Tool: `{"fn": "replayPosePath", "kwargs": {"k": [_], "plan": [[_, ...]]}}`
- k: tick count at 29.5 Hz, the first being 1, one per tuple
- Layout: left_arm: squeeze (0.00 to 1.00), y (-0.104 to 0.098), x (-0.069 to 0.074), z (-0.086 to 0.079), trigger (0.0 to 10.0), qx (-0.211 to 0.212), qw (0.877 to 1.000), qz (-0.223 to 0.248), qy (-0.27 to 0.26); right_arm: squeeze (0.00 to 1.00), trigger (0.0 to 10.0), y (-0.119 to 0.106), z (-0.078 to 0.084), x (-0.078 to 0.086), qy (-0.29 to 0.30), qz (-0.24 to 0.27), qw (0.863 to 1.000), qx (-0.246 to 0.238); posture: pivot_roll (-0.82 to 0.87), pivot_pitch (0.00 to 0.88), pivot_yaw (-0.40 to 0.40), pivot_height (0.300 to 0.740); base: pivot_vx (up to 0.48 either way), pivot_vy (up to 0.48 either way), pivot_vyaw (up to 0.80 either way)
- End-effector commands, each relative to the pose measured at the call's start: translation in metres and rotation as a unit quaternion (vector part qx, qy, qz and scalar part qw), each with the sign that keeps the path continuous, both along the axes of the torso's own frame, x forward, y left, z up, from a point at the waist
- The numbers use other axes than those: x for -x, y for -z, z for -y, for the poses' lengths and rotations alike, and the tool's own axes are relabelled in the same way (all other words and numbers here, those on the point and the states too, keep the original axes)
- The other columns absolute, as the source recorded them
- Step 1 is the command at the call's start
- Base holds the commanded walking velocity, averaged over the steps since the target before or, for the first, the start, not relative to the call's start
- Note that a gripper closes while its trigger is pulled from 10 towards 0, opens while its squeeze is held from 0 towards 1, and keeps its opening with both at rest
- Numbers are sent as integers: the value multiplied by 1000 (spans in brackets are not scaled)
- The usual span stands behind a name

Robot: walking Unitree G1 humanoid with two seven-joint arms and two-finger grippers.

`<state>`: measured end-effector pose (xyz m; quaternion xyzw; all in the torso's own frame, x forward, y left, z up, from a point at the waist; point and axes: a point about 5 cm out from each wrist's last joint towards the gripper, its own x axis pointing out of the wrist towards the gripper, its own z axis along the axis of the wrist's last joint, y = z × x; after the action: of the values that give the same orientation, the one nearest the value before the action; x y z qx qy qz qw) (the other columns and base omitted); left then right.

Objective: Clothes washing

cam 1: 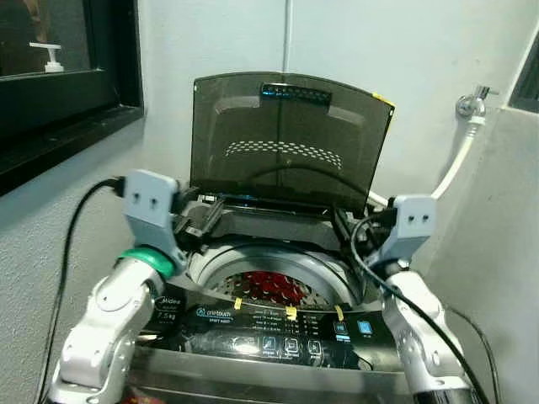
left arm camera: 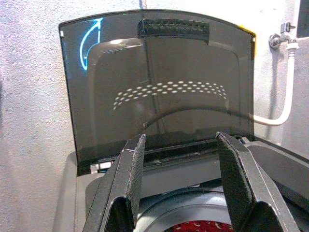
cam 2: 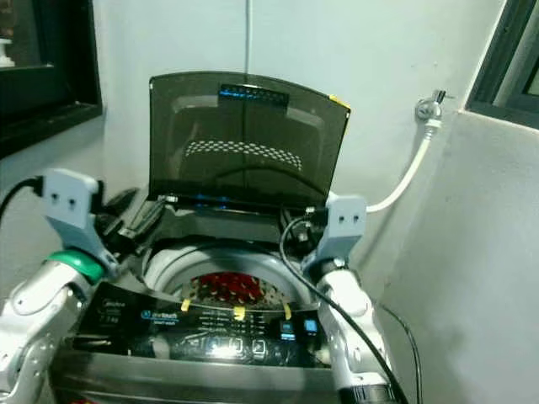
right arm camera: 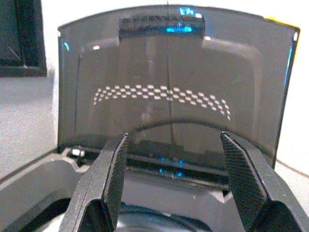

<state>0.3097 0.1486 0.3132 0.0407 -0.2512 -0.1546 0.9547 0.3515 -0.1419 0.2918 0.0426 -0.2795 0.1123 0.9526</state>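
Washing time, with the grey top-loading washing machine [cam 1: 278, 337] standing right in front and its dark see-through plastic lid [cam 1: 290, 139] lifted up and leaning back near the white wall [cam 1: 379, 50]. Looks like the loading step, maybe just done or about to go on: red cloth [cam 1: 271, 288] lying low in the shiny metal drum [cam 1: 316, 273] with small holes. Hard to tell if more clothes are coming.

Left tool [left arm camera: 181, 186] held up over the left side of the machine's open top, black fingers [left arm camera: 125, 183] spread wide, holding nothing. Right tool [right arm camera: 176, 186] held up over the right side, fingers spread wide too, holding nothing. Both pointing at the raised lid, with the drum lying below and between them. Red cloth down under the tools, well apart from both, not touched by either.

Next move, as a guess: bring the lid down, then press a button on the black control panel [cam 1: 278, 332] at the front edge. Needs a soft push on the lid's top edge so it does not slam. Needs care with the black cables [cam 1: 370, 261] hanging by the arms, close to the rim. White hose [cam 1: 455, 168] and silver tap [cam 1: 470, 103] off on the right wall, away from the tools.
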Motion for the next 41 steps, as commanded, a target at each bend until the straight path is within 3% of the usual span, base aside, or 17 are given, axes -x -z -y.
{"fn": "replayPosePath", "kwargs": {"k": [1,35,41], "plan": [[0,2,3,5,10000,-9,1000,3,4,0,10000,-2,1,2,1,11,1000,-2,129,29,-73,740,0,0,0],[0,2,1,-3,10000,-9,1000,-2,-13,0,10000,1,6,4,15,12,1000,-16,115,33,-46,740,0,0,0],[0,11,2,-7,10000,-25,999,-40,2,0,10000,21,7,2,10,-35,999,19,115,35,-38,740,0,0,0]]}}
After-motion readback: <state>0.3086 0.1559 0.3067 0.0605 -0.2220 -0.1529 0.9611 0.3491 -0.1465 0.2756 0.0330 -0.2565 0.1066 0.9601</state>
